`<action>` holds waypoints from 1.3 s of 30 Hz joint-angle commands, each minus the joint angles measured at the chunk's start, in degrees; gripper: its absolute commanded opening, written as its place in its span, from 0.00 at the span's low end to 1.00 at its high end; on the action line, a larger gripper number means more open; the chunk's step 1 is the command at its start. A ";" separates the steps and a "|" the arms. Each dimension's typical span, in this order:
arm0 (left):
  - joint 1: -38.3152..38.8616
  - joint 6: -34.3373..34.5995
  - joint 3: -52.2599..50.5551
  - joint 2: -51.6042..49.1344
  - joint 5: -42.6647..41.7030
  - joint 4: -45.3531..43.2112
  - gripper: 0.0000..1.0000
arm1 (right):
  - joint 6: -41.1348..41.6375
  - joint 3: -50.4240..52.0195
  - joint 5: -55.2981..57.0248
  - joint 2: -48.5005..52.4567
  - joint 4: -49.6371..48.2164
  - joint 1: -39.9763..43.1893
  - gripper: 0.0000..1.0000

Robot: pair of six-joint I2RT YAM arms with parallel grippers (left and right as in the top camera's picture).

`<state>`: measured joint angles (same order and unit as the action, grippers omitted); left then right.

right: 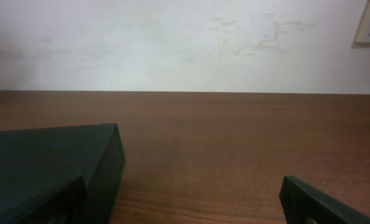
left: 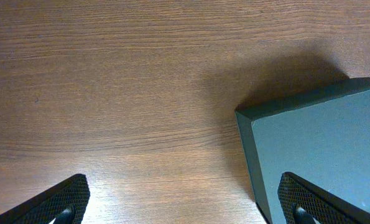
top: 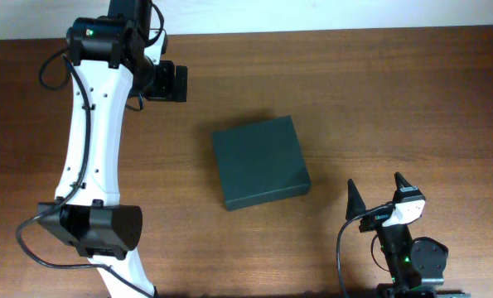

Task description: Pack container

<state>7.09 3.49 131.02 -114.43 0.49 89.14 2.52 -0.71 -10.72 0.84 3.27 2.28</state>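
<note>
- Sitting flat near the middle of the wooden worktop (top: 354,83) is the container (top: 259,162), a dark green box with its lid down, turned a bit askew to the worktop edges.
- Left pincer (top: 170,83) hangs over the far-left part of the worktop, up and left of the box, jaws spread wide and nothing in them.
- From the left wrist cam, one corner of the container (left: 321,143) pokes in from the right, and bare wood fills the gap between the fingers.
- Right pincer (top: 375,186) is at the near-right edge, just beside the box's near-right corner, not touching it, also wide open and empty.
- Right wrist cam shows the container (right: 48,155) low on the left, with a pale wall behind.
</note>
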 commanded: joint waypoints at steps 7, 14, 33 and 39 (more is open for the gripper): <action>-0.13 -0.09 0.26 0.83 0.42 0.04 0.99 | -0.20 0.39 -1.09 -0.63 0.15 0.28 0.99; 0.33 -0.09 0.26 1.14 0.42 0.07 0.99 | -0.17 0.39 -1.09 -0.63 0.15 0.28 0.99; 8.15 -0.48 -0.68 18.40 3.45 -12.11 0.99 | -0.17 0.39 -1.09 -0.66 0.15 0.28 0.99; 8.15 -0.46 -15.34 28.26 3.43 -26.27 0.99 | -0.17 0.39 -1.09 -0.66 0.15 0.28 0.99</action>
<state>15.31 3.49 122.85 -91.33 3.29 66.96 2.57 -0.71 -10.83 0.84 3.27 2.28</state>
